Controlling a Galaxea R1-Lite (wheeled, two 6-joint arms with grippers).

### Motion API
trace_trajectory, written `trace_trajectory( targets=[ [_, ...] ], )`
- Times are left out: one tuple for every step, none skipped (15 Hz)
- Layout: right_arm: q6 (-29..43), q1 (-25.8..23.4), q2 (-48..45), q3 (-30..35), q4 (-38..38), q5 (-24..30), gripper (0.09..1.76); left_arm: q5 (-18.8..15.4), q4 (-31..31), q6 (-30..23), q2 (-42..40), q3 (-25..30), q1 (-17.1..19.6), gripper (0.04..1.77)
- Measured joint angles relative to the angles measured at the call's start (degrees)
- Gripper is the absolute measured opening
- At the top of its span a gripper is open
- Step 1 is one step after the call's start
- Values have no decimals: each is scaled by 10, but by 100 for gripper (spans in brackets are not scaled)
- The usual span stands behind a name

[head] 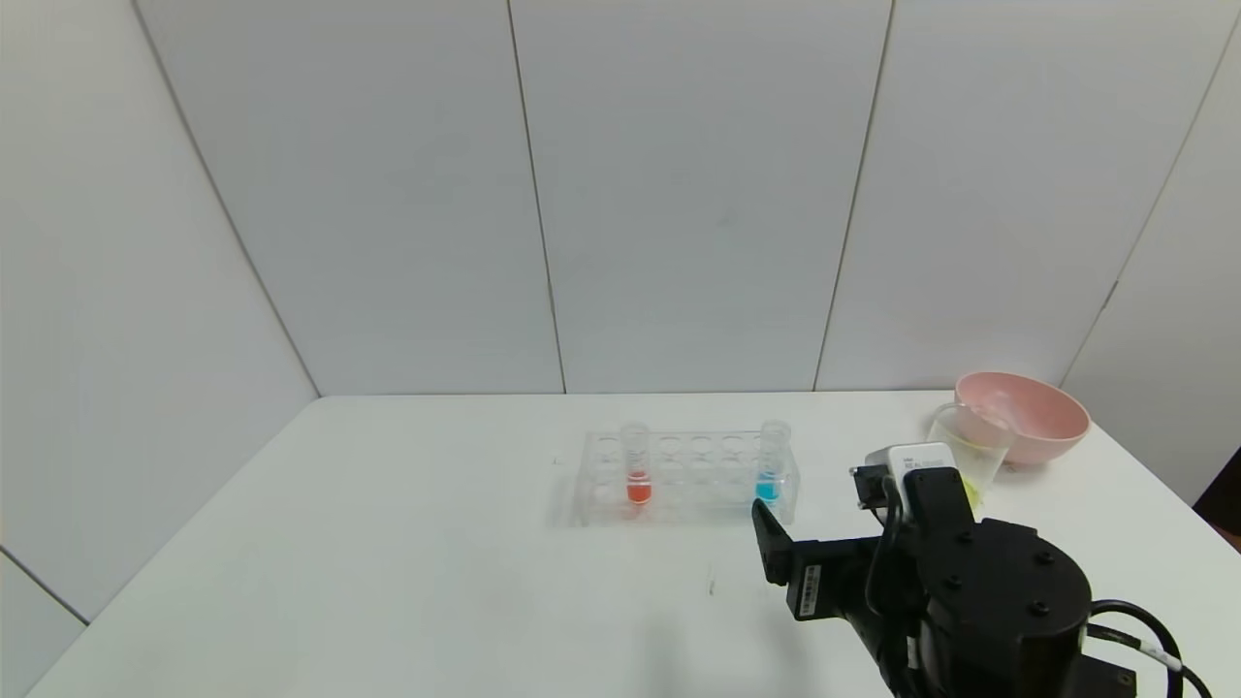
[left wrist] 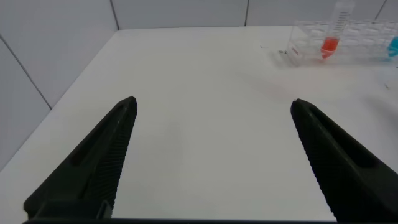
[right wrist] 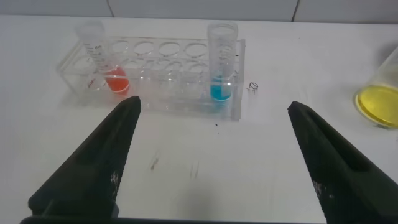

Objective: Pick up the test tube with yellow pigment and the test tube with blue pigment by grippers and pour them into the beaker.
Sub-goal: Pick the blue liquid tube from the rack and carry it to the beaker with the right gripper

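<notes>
The test tube with blue pigment (head: 770, 475) stands upright at the right end of a clear rack (head: 688, 477); it also shows in the right wrist view (right wrist: 221, 68). The beaker (head: 970, 451) stands right of the rack and holds yellow liquid at its bottom (right wrist: 379, 104). The test tube with yellow pigment is out of view. My right gripper (head: 810, 519) is open and empty, low over the table in front of the rack's right end, facing the blue tube (right wrist: 212, 106). My left gripper (left wrist: 213, 102) is open and empty over bare table, far left of the rack.
A tube with orange-red liquid (head: 636, 465) stands at the rack's left end. A pink bowl (head: 1023, 415) sits behind the beaker at the back right. White walls close the table at the back and sides.
</notes>
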Motion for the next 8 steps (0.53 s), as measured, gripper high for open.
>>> trace_trajectory(
  targets=[
    [0,0,6,-1,0,0,170,0,0,0,0,0,0,176],
    [1,0,14,-3,-1,0,170,0,0,0,0,0,0,176],
    [0,-2,19,-5,-1,0,170,0,0,0,0,0,0,176],
    [0,-5,26,-11,-4,1,170,0,0,0,0,0,0,176],
    [-2,-8,34,-18,-10,1,170,0,0,0,0,0,0,176],
    [-8,-12,43,-25,-15,2,170,0,0,0,0,0,0,176],
    [-14,-15,53,-32,-23,3,170,0,0,0,0,0,0,176],
    [-24,-18,63,-40,-31,4,170,0,0,0,0,0,0,176]
  ],
)
